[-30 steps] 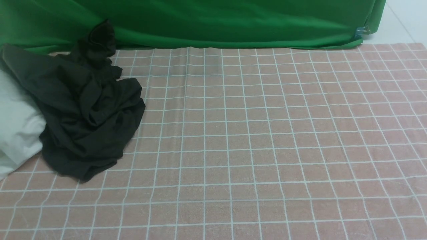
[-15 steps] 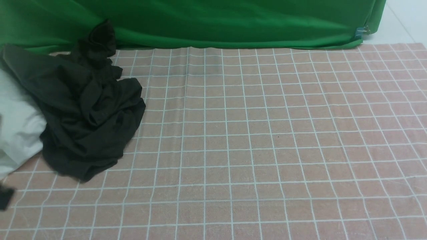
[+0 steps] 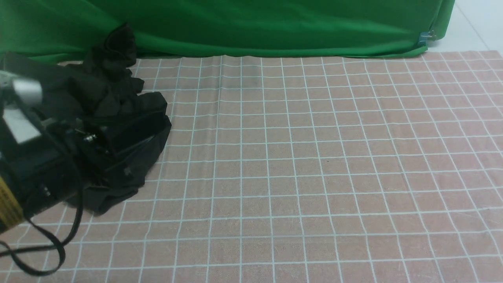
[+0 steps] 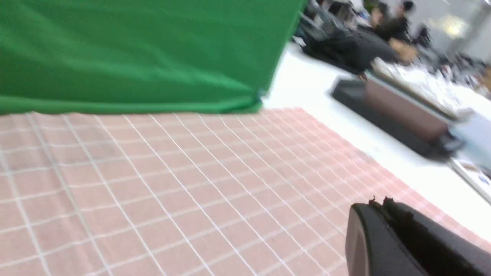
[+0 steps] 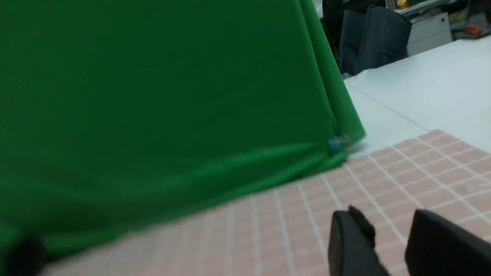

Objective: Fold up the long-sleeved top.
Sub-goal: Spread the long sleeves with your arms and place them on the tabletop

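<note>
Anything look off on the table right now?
The long-sleeved top sits in a crumpled heap at the far left of the checked cloth, not spread out. The left arm blocks much of it in the front view, and a loose cable loop hangs from the arm. No damage or spill shows.

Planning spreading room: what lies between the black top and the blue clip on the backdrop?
Only bare checked tablecloth between top and blue clip, per the front view.

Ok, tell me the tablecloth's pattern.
Tablecloth: pink with white grid lines; front view shows it best.
</note>
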{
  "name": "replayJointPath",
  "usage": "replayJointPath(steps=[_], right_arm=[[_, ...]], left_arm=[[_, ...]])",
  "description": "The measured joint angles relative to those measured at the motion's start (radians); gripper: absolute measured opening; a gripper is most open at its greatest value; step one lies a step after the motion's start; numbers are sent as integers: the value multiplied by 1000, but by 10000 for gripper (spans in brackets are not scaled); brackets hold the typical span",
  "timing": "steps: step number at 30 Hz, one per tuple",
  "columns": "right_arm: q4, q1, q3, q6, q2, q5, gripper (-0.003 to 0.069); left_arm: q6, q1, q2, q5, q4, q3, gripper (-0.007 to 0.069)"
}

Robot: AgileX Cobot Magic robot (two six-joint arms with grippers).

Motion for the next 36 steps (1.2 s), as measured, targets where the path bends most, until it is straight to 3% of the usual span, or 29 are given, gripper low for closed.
replayJointPath(steps=[4, 8, 11, 13, 15, 18, 22, 24, 29, 36], right_arm=[[0, 0, 0, 58, 0, -61, 242], [1, 2, -1, 162, 0, -66, 242], [3, 39, -70, 170, 38, 96, 242], [3, 99, -187, 103, 118, 235, 242], [3, 143, -252, 61, 167, 333, 242], [3, 281, -497, -90, 386, 644, 242], [1, 426, -688, -201, 596, 851, 242], [-4, 484, -741, -233, 664, 878, 232], [-19, 593, -782, -257, 734, 838, 53], [-23, 628, -783, -260, 730, 766, 33]], left_arm=[[-17, 0, 6, -1, 52, -34, 19], [-119, 0, -15, 11, 181, -64, 17], [-267, -12, -27, 37, 354, -110, 17], [-340, -38, -31, 52, 410, -149, 17], [-347, -53, -31, 56, 426, -174, 17], [-352, -101, -32, 63, 440, -260, 17], [-358, -142, -35, 55, 440, -324, 17], [-359, -156, -50, 50, 440, -327, 17], [-366, -169, -131, 6, 441, -322, 17], [-398, -170, -308, 0, 441, -234, 17]])
